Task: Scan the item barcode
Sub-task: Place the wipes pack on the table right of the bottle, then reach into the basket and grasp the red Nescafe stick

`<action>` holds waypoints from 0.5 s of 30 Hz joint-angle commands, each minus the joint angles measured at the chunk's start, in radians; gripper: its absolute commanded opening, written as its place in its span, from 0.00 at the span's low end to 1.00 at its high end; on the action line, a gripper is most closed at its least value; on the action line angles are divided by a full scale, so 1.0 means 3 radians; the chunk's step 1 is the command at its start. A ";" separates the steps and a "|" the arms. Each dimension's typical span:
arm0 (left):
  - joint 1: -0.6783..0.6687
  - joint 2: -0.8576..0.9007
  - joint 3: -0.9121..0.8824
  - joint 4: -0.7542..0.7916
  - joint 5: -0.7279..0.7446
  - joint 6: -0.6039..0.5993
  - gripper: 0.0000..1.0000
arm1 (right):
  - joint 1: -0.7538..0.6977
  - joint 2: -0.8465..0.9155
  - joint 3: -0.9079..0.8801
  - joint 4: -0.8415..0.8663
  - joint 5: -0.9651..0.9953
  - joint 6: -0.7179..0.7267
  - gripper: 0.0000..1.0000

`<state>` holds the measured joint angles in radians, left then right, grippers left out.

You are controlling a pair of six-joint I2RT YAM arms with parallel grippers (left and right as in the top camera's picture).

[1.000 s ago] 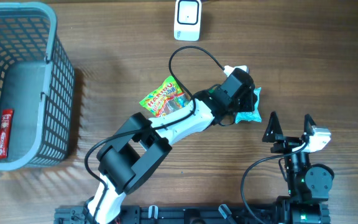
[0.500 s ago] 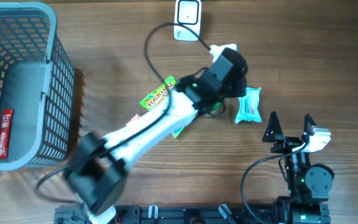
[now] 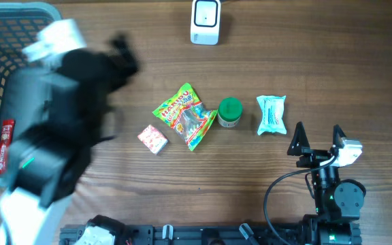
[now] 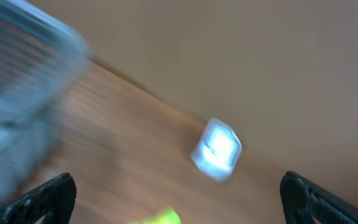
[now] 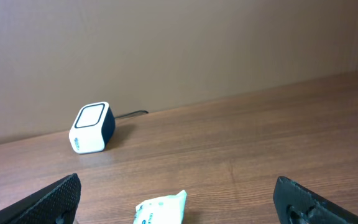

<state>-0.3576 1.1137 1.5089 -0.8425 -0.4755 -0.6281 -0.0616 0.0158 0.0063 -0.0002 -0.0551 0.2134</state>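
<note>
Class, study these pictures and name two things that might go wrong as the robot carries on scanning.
1. The left arm is blurred above the basket; at speed it may clip the rim.
2. The green-lidded jar stands close beside the candy bag; grabbing either may knock the jar over.

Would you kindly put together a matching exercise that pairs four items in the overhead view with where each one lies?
Items:
1. barcode scanner
2. green-lidded jar
3. pale blue packet
4. small pink box

Places:
A. left of the gummy bag
B. apart from the other items, at the top of the overhead view
C. between the gummy bag and the pale blue packet
D. closest to the right gripper

Pairs: 1-B, 2-C, 3-D, 4-A
</note>
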 commanded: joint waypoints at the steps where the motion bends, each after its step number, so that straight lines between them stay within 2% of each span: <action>1: 0.1038 -0.0263 0.0020 -0.0275 -0.0136 -0.0210 1.00 | 0.0011 -0.0006 -0.0004 0.0005 0.0032 -0.0037 1.00; 4: 0.1975 -0.0254 -0.0038 -0.0430 0.0053 -0.0301 1.00 | 0.0011 -0.0006 -0.0004 0.0005 0.0032 -0.0038 1.00; 7: 0.2567 -0.0098 -0.0173 -0.0427 0.0361 -0.0301 1.00 | 0.0011 -0.0006 -0.0004 0.0005 0.0032 -0.0037 1.00; 10: 0.2923 0.0107 -0.0354 -0.0342 0.0423 -0.0247 1.00 | 0.0011 -0.0006 -0.0004 0.0005 0.0032 -0.0037 1.00; 11: 0.3012 0.0203 -0.0437 -0.0253 0.0425 -0.0088 0.99 | 0.0011 -0.0006 -0.0004 0.0005 0.0032 -0.0037 1.00; 15: 0.3030 0.0570 -0.0857 0.0282 0.0426 0.1235 0.98 | 0.0011 -0.0006 -0.0004 0.0005 0.0032 -0.0037 1.00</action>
<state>0.5514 1.2259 1.3300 -0.8200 -0.3676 -0.5678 -0.0616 0.0158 0.0063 -0.0006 -0.0551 0.2134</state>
